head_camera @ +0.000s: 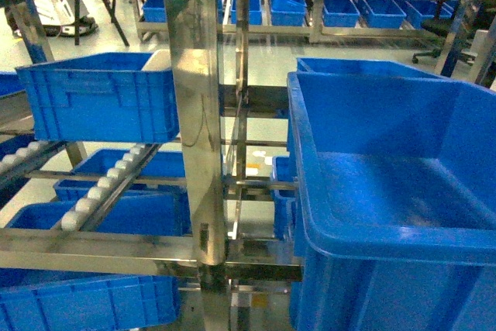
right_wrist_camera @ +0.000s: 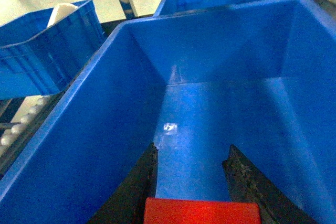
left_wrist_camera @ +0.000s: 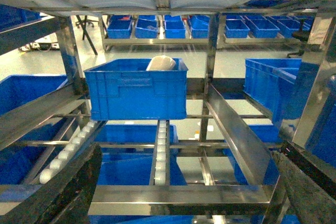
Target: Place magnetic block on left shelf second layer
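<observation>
block: i see the magnetic block (right_wrist_camera: 202, 211) red at the bottom edge of the right wrist view, clamped between the right gripper (right_wrist_camera: 191, 182) fingers over the big blue crate (right_wrist_camera: 94, 129).
left gripper (left_wrist_camera: 178, 192): jaws wide, holding nothing.
target: left shelf second layer (head_camera: 101, 184), roller tracks at left of the head view.
advice: i'd lift clear of the crate wall, cross left past the steel upright (head_camera: 198, 114), release low.

A large deep blue plastic crate (head_camera: 395, 191) fills the right foreground, a second blue crate (head_camera: 349, 65) directly behind it. Out of the head view, the small red magnetic block (right_wrist_camera: 202, 212) sits between the right gripper's (right_wrist_camera: 195, 182) fingers. Left of a shiny steel upright (head_camera: 198, 114), a smaller blue crate (left_wrist_camera: 136, 88) rests on white roller tracks (left_wrist_camera: 161, 150), a white rounded object (left_wrist_camera: 161, 63) inside it.
</observation>
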### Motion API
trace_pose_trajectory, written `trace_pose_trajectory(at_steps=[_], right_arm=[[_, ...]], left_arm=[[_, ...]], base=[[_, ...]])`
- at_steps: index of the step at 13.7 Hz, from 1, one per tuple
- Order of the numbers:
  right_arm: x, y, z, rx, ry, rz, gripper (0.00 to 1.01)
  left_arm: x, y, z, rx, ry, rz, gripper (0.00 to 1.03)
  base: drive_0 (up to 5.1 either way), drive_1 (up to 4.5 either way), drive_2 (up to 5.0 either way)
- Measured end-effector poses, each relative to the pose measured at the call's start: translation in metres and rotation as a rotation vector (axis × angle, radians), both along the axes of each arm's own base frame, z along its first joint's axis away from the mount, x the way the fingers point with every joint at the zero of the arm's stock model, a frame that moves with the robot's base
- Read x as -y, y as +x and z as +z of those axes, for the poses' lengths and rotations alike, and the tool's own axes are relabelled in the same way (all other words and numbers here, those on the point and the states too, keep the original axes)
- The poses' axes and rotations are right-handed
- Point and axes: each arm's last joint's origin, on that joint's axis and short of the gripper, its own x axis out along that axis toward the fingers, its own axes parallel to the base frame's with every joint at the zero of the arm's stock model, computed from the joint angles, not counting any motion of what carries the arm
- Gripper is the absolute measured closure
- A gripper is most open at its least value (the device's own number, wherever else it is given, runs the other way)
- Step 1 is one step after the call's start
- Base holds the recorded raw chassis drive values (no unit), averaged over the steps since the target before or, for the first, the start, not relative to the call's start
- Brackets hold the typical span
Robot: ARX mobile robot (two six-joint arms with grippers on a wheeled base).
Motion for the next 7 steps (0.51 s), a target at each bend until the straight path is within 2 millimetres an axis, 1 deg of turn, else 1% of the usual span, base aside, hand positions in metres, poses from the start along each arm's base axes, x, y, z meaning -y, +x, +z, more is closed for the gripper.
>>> trace_pose_trajectory(at_steps=[1, 2, 3, 4, 5, 6, 7], right_arm=[[-0.002, 0.008, -0.002, -0.019, 0.017, 0.000, 0.68], [-0.011, 0.026, -0.002, -0.046, 0.054, 0.012, 0.68], [-0.016, 0.036, -0.003, -0.067, 0.059, 0.023, 0.68], [-0.024, 0.052, -0.006, -0.111, 0.054, 0.044, 0.68], [-0.031, 0.085, -0.042, -0.272, -0.019, 0.049, 0.68], [-0.030, 0.102, -0.061, -0.277, -0.162, -0.029, 0.68], [-0.034, 0.098, -0.051, -0.174, -0.202, -0.036, 0.50]], left_arm=[[0.000, 0.000, 0.000, 0.000, 0.000, 0.000, 0.05], [0.000, 0.000, 0.000, 0.000, 0.000, 0.000, 0.05], [0.000, 0.000, 0.000, 0.000, 0.000, 0.000, 0.05], [0.000, 0.000, 0.000, 0.000, 0.000, 0.000, 0.05], [0.000, 0.000, 0.000, 0.000, 0.000, 0.000, 0.05], [0.000, 0.000, 0.000, 0.000, 0.000, 0.000, 0.05], [0.000, 0.000, 0.000, 0.000, 0.000, 0.000, 0.05]], base=[[0.0, 0.00, 0.0], [0.0, 0.00, 0.0], [0.0, 0.00, 0.0], [0.0, 0.00, 0.0], [0.0, 0.00, 0.0], [0.0, 0.00, 0.0], [0.0, 0.00, 0.0]])
